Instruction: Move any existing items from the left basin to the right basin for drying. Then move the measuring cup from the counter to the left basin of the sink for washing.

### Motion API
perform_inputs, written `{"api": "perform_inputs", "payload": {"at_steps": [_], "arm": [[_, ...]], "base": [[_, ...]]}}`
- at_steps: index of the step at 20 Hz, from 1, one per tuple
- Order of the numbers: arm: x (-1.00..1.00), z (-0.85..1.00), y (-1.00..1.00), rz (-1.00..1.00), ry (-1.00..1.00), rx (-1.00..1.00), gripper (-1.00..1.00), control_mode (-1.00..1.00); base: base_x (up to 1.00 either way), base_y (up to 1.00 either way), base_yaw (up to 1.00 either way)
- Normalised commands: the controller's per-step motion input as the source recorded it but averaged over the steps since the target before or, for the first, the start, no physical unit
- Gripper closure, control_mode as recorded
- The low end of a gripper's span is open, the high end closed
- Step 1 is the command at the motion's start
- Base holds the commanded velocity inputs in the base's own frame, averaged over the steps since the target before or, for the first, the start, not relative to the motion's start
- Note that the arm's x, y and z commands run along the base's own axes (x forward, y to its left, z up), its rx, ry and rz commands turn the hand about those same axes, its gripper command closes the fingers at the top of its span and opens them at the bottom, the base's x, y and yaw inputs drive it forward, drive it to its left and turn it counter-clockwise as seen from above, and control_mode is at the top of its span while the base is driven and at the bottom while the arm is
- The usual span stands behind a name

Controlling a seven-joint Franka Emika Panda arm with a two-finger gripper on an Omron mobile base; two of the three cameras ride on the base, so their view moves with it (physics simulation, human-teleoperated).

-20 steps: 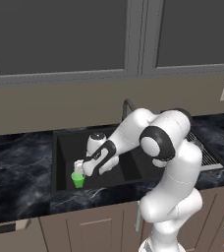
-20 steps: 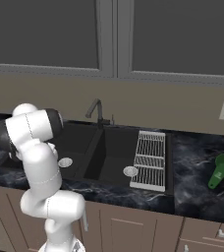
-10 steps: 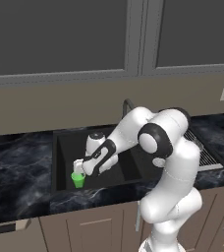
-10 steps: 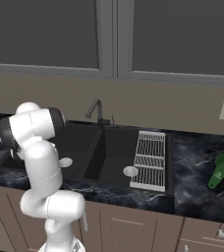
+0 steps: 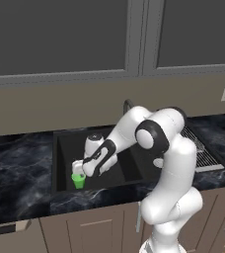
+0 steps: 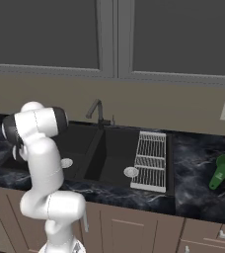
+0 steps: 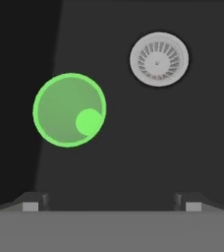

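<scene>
The bright light-green tumbler (image 5: 78, 181) stands upright in the wide left basin (image 5: 65, 148) of the black sink, near its front left corner. My gripper (image 5: 78, 170) hangs just above it, pointing down. From the hand view I look into the tumbler (image 7: 70, 110) from above, left of centre, with the silver drain (image 7: 158, 59) to the upper right. My gripper (image 7: 111, 204) is open and its two fingertips (image 7: 31, 202) hold nothing. The darker green measuring cup (image 6: 222, 170) with its stick handle lies on the marble counter (image 6: 198, 163) at the far right. The narrower right basin (image 6: 119, 148) holds nothing but its drain.
A dark gooseneck faucet (image 6: 97, 111) rises behind the divider. A white wire rack (image 6: 151, 158) lies over the right side of the sink. Grey wall cabinets (image 6: 109, 34) hang above. My arm's elbow (image 5: 156, 136) arches over the sink.
The hand has sunk slightly, down and to the left, toward the tumbler. The tumbler and measuring cup have not moved.
</scene>
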Motion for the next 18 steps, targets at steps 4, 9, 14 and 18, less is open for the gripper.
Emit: {"api": "perform_inputs", "payload": {"at_steps": [4, 9, 14, 18], "arm": [[0.02, -0.18, 0.04, 0.00, 0.00, 0.00, -1.00, -1.00], [0.07, -0.13, 0.00, 0.00, -0.02, 0.00, -1.00, -1.00], [0.16, -0.06, 0.00, 0.00, -0.01, 0.00, -1.00, -1.00], [0.16, -0.06, 0.01, 0.00, 0.00, 0.00, -1.00, -1.00]], "base": [[0.00, 0.00, 0.00], [0.00, 0.00, 0.00], [0.00, 0.00, 0.00], [0.00, 0.00, 0.00]]}}
